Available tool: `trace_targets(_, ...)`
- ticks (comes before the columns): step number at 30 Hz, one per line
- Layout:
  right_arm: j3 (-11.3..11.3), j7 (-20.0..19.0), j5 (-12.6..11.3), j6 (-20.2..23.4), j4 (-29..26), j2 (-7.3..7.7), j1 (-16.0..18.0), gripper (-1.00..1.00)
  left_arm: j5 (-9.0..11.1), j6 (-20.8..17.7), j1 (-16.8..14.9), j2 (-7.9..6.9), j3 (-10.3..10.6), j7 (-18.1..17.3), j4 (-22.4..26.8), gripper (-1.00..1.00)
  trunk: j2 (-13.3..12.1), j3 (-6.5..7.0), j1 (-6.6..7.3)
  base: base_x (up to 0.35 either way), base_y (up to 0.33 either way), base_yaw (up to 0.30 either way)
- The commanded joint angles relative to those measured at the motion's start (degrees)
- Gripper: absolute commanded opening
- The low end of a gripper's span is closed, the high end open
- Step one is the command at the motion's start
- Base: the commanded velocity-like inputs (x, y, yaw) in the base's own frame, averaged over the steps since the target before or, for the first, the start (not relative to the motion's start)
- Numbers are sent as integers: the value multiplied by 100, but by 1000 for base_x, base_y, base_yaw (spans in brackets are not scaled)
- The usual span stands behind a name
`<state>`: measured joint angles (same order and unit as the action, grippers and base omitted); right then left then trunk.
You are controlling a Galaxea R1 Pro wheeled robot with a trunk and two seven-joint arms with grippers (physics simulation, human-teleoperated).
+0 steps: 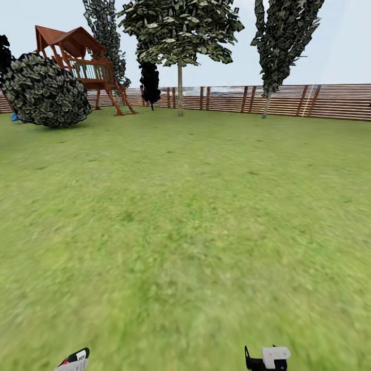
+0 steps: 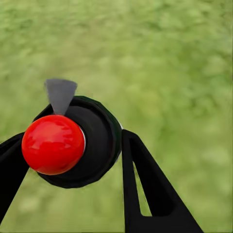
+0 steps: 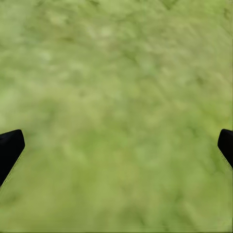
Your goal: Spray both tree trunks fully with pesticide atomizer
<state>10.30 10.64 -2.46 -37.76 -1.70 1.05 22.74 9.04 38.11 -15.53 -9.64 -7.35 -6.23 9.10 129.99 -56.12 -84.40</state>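
Observation:
My left gripper [image 2: 73, 145] is shut on the pesticide atomizer [image 2: 99, 141], a black round body with a red ball top [image 2: 53, 144] and a grey nozzle cone [image 2: 60, 93], held over blurry grass. My right gripper [image 3: 119, 145] is open with nothing between its fingers, only lawn beneath. Far ahead in the head view, one tall tree [image 1: 180, 26] rises on a pale straight trunk [image 1: 180, 90] before the fence. A second tall tree [image 1: 286, 36] stands further right on a thin leaning trunk [image 1: 266, 105]. Both arm ends show at the near edge, left [image 1: 74, 359] and right [image 1: 268, 357].
Wide green lawn [image 1: 185, 216] stretches to a brown slatted fence [image 1: 335, 102]. At the far left stand a large round bush [image 1: 44, 91] and a wooden play tower [image 1: 85, 64]. A near-black narrow conifer [image 1: 150, 82] stands by the fence.

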Motion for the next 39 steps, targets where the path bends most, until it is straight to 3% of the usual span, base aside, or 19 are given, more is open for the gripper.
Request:
trace_targets(1, 50, 27, -21, -7, 3, 0, 3, 100, 54, 11, -5, -1, -21, -62, -5, -100, 2, -5, -3, 339, 0, 0)
trace_targets(39, 51, 25, -9, 14, 12, 1, -147, 100, 54, 27, -3, 30, -12, -63, -2, -100, 2, -5, -3, 339, 0, 0)
